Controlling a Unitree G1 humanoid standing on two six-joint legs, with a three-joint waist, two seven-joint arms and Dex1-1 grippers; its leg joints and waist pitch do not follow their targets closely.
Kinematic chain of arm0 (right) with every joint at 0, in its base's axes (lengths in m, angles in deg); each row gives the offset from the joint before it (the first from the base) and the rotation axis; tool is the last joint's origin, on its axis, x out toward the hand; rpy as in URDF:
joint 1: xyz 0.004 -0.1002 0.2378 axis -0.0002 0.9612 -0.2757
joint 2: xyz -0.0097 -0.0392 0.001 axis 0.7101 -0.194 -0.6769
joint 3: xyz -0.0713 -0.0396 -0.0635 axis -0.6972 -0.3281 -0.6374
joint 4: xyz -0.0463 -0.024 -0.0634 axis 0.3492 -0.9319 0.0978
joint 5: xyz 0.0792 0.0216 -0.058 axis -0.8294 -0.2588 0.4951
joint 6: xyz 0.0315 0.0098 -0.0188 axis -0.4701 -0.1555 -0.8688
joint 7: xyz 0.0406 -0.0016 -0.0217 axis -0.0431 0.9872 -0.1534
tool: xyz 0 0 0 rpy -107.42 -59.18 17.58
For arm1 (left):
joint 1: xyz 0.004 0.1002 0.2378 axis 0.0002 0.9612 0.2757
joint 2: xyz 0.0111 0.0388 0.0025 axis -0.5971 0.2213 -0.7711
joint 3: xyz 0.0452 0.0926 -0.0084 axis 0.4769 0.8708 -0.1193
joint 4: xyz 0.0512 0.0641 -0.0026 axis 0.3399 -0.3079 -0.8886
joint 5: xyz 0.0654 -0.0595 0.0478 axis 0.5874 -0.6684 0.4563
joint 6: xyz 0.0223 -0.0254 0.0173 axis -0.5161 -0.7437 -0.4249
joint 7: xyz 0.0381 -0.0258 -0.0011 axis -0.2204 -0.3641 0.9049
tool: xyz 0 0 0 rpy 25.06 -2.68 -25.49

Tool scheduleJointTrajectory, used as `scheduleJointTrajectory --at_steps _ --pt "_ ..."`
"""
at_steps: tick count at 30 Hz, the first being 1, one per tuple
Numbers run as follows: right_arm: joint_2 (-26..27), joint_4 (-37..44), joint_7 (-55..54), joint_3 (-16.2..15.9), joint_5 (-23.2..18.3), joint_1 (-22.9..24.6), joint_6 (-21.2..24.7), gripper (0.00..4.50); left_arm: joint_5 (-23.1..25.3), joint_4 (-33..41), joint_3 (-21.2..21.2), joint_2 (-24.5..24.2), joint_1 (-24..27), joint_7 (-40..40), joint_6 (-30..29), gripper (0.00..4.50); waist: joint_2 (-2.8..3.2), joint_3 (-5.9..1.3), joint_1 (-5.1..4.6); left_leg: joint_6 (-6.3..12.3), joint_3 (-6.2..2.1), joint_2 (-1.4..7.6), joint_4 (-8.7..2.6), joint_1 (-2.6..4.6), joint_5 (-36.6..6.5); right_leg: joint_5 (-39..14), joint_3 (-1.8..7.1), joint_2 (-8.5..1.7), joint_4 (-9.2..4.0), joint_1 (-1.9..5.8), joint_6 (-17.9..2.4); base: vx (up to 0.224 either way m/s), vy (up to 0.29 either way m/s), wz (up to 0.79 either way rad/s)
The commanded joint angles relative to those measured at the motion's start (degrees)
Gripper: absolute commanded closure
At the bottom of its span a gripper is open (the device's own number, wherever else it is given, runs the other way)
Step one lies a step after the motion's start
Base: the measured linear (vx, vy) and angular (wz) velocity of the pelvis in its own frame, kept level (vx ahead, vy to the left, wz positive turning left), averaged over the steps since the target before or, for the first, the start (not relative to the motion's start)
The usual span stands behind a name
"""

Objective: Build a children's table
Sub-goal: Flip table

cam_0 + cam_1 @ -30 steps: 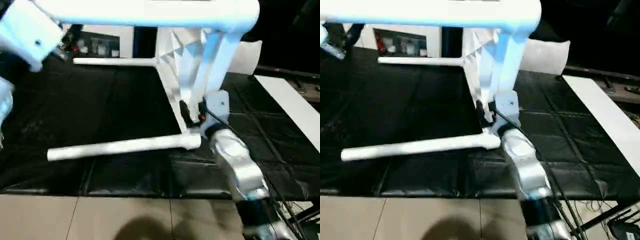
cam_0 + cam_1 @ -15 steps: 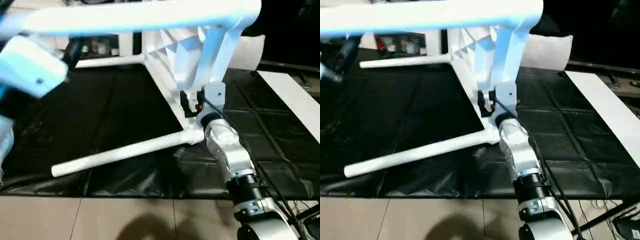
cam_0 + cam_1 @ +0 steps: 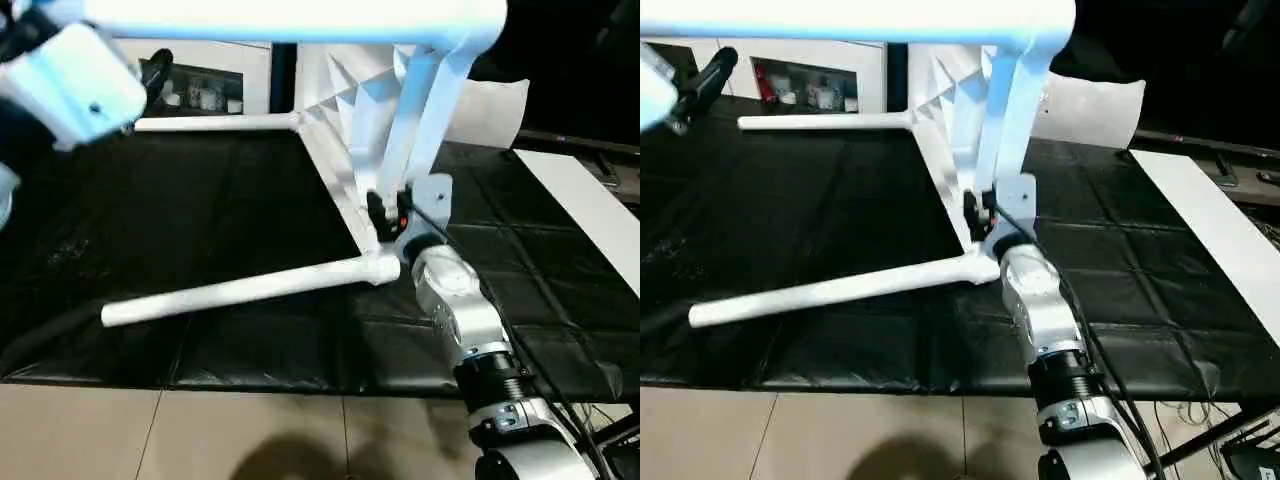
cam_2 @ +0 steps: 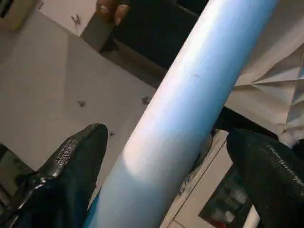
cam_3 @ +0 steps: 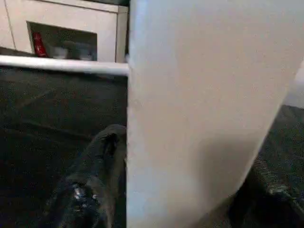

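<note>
Gripping a table on its side

Standing on edge on the black mat (image 3: 200, 230), the tabletop (image 3: 345, 150) has legs attached. Right gripper (image 3: 385, 215) closes on the tabletop's rim. Left gripper (image 4: 166, 156) stands wide apart around the raised leg (image 4: 190, 95).

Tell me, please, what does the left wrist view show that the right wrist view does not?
Left wrist view: the open left gripper straddling the raised leg, a gap on either side; pale floor beyond; the tabletop seen from its ribbed underside. Right wrist view: the rim of the tabletop close up, the black mat, a far leg lying level across it, and a white cabinet behind. Shared: a white part of the table close up, running up the picture.
</note>
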Motion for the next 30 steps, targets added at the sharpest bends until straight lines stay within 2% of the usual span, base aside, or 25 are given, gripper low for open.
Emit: scheduleJointTrajectory --at_steps 1,2,6,7,9,11,13,18,19,22,26,27,28,29,30 --pt "-0.8 -1.1 -0.2 0.3 0.6 -1.8 0.1 1.99 1.1 -3.3 3.7 0.0 0.3 -2.9 -1.0 0.00 1.83 -1.80 -0.03 -2.15 -0.06 0.24 -5.00 -0.12 -17.5 -29.5 2.61 -3.80 -5.81 2.08 -0.8 0.000 0.000 0.00" --pt "-1.0 -1.4 -0.3 0.1 1.2 -2.0 -0.1 2.07 1.2 -3.8 3.9 -0.2 0.0 -3.0 -1.0 0.00 1.78 -1.80 0.00 -2.27 -0.08 0.28 -5.07 -0.28 -17.1 -29.1 2.65 -3.85 -5.68 2.25 -0.9 0.000 0.000 0.00" --pt "-2.2 -1.6 -0.5 -1.1 3.7 -3.3 -0.9 2.35 1.9 -7.2 4.8 -0.5 -2.2 -4.0 -1.6 0.00 1.93 -1.99 0.23 -2.50 0.01 0.39 -5.03 -0.17 -15.9 -27.1 2.80 -3.93 -5.41 2.32 -1.6 0.000 0.000 0.00" --pt "-2.2 -1.6 -0.5 -1.1 3.7 -3.3 -0.9 2.42 1.9 -7.2 4.8 -0.5 -2.2 -4.0 -1.6 0.27 2.03 -1.97 0.32 -2.58 0.09 0.37 -5.05 -0.25 -15.5 -26.5 2.85 -3.95 -5.35 2.41 -1.9 0.000 0.000 0.00" --pt "-2.8 -1.4 -0.9 -1.4 4.6 -3.6 -0.9 2.45 1.7 -8.1 5.1 -0.2 -3.3 -5.0 -1.8 0.34 2.04 -2.01 0.56 -2.84 0.16 0.49 -5.04 -0.07 -15.0 -25.3 2.92 -3.93 -5.18 2.35 -2.3 0.000 0.000 0.00" --pt "-3.4 -1.0 -1.3 -1.3 5.1 -3.9 -0.6 2.48 2.1 -9.0 5.4 0.0 -4.3 -5.1 -1.1 0.46 1.92 -2.07 0.99 -2.81 0.38 0.40 -4.97 -0.24 -13.2 -23.4 3.12 -3.98 -4.97 2.63 -2.7 0.000 0.000 0.00" --pt "-4.4 -0.8 -1.4 -1.0 5.8 -4.5 -0.6 2.48 2.2 -10.4 5.7 0.3 -5.8 -5.7 -0.9 0.71 2.31 -2.11 1.17 -3.03 0.54 0.37 -4.85 -0.28 -11.9 -22.0 3.22 -3.95 -4.79 2.70 -3.1 0.000 0.000 0.00" --pt "-6.2 0.6 -0.7 -1.4 7.0 -5.3 -0.5 2.48 2.6 -11.9 5.8 0.1 -7.2 -6.1 -2.1 1.01 2.40 -2.08 1.54 -3.12 0.66 0.35 -4.80 -0.59 -9.4 -20.0 3.30 -4.03 -4.41 3.18 -3.6 0.000 0.000 0.00" --pt "-7.8 2.7 0.1 -2.0 7.9 -5.8 -0.4 2.48 2.5 -12.6 5.6 0.1 -7.9 -6.4 -3.2 1.10 2.67 -2.12 1.53 -3.28 0.64 0.44 -4.83 -0.59 -8.8 -19.0 3.29 -4.01 -4.30 3.21 -3.8 0.000 0.000 0.00" --pt "-10.6 6.6 1.7 -2.5 9.0 -6.6 0.0 2.48 1.5 -12.5 5.0 0.7 -7.3 -6.9 -5.2 1.39 2.38 -2.17 1.72 -3.08 0.83 0.35 -4.63 -0.77 -6.7 -16.8 3.38 -3.95 -3.93 3.63 -4.1 0.000 0.000 0.00" --pt "-13.7 10.0 4.1 -2.4 9.2 -7.8 1.0 2.48 0.7 -11.8 4.5 1.1 -4.9 -7.7 -6.2 1.59 2.41 -2.13 1.99 -2.45 1.10 0.22 -4.41 -1.07 -4.5 -15.6 3.50 -3.94 -3.78 3.92 -4.1 0.000 0.000 0.00" --pt "-16.3 13.0 6.7 -1.9 8.5 -8.9 2.6 2.48 0.0 -11.0 4.1 1.2 -3.1 -8.2 -7.2 1.59 2.57 -2.10 2.02 -2.19 1.24 0.15 -4.34 -0.95 -4.5 -16.1 3.53 -3.89 -3.88 3.76 -4.0 0.000 0.000 0.00" --pt "-17.5 14.5 8.1 -1.7 8.0 -9.4 3.7 2.48 -0.1 -10.7 3.9 1.1 -2.5 -8.5 -7.5 1.79 2.57 -2.03 2.10 -2.00 1.20 0.23 -4.37 -0.87 -4.6 -16.6 3.46 -3.78 -3.92 3.82 -3.8 0.000 0.000 0.00" --pt "-18.3 15.5 9.1 -1.5 7.6 -9.7 4.6 2.48 -0.2 -10.7 3.8 1.1 -2.2 -8.7 -7.8 1.84 2.49 -1.94 2.28 -1.68 1.33 0.14 -4.29 -0.84 -4.6 -17.1 3.51 -3.70 -4.03 3.68 -3.5 0.000 0.000 0.00" --pt "-21.3 18.4 12.5 -1.4 6.5 -10.3 7.3 2.48 -0.6 -10.3 3.4 1.0 -1.7 -9.2 -8.6 1.88 2.34 -2.05 2.29 -1.47 1.42 0.10 -4.21 -0.78 -4.6 -17.4 3.51 -3.61 -4.07 3.75 -3.3 0.000 0.000 0.00"
